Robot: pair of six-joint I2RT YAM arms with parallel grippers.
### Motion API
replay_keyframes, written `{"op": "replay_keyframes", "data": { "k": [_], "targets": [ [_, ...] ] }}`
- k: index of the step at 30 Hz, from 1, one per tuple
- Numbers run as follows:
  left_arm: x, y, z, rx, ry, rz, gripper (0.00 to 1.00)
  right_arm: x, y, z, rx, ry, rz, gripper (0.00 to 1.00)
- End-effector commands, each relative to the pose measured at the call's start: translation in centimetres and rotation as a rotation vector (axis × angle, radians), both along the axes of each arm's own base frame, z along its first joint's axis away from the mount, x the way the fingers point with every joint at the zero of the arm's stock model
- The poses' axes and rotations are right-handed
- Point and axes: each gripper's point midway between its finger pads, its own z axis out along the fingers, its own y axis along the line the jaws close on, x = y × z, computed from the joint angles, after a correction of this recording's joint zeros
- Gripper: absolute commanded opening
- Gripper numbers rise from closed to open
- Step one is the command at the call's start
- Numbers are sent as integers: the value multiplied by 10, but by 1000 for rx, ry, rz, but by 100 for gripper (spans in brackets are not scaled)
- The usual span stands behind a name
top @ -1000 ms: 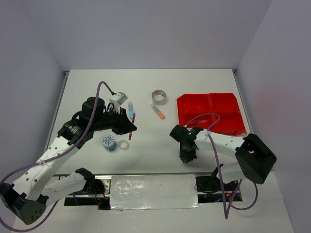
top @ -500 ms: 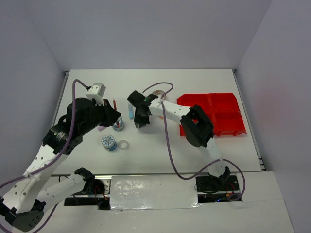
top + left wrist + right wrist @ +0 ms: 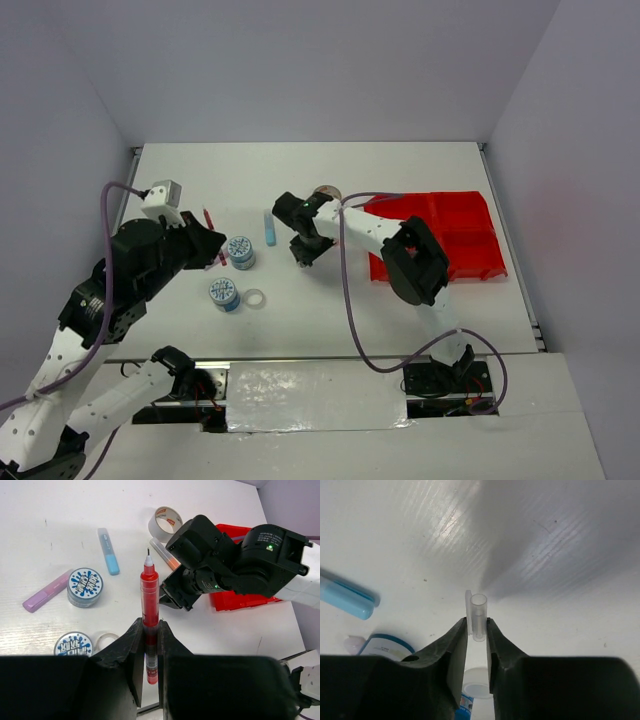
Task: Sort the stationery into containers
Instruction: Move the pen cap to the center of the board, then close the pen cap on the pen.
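Well, over on the left, the left gripper [image 3: 150, 626] is clamped tight on a thin red pen [image 3: 149, 587], which pokes out tip first and is held above the table [image 3: 330, 320]. Beneath it lie the lilac marker [image 3: 46, 591], two small jars with blue-white patterned lids and the small clear tape ring [image 3: 104, 640], with the light-blue marker [image 3: 108, 551] a little beyond. Towards the middle, the right gripper [image 3: 476, 622] pinches a clear cap [image 3: 479, 604] close over the white surface, near the grey tape roll [image 3: 165, 521] and the orange marker [image 3: 165, 555]. The red bin tray [image 3: 460, 215] sits far right.
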Motion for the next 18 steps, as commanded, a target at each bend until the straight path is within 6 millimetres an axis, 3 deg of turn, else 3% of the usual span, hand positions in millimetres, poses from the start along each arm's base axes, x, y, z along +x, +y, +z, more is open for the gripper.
{"op": "replay_keyframes", "data": {
  "k": [1,8,12,13,15,16,18],
  "targets": [
    [-2,2,4,-42,-12,22,0,1,-8,19,16,-29,-140,30],
    [-4,-1,5,-35,-13,-4,0,0,-14,26,53,-62,-108,68],
    [-4,1,6,-30,-14,0,0,11,-10,46,139,-139,-31,72],
    [-5,1,7,-28,-14,-4,0,19,-8,61,178,-186,-18,72],
    [-6,1,9,-20,-23,-12,0,32,-15,70,197,-263,141,72],
    [-7,1,13,-18,-30,-18,0,44,-14,90,188,-370,311,72],
    [-10,-3,14,-6,-30,-56,0,64,-15,107,196,-485,552,74]
  ]
}}
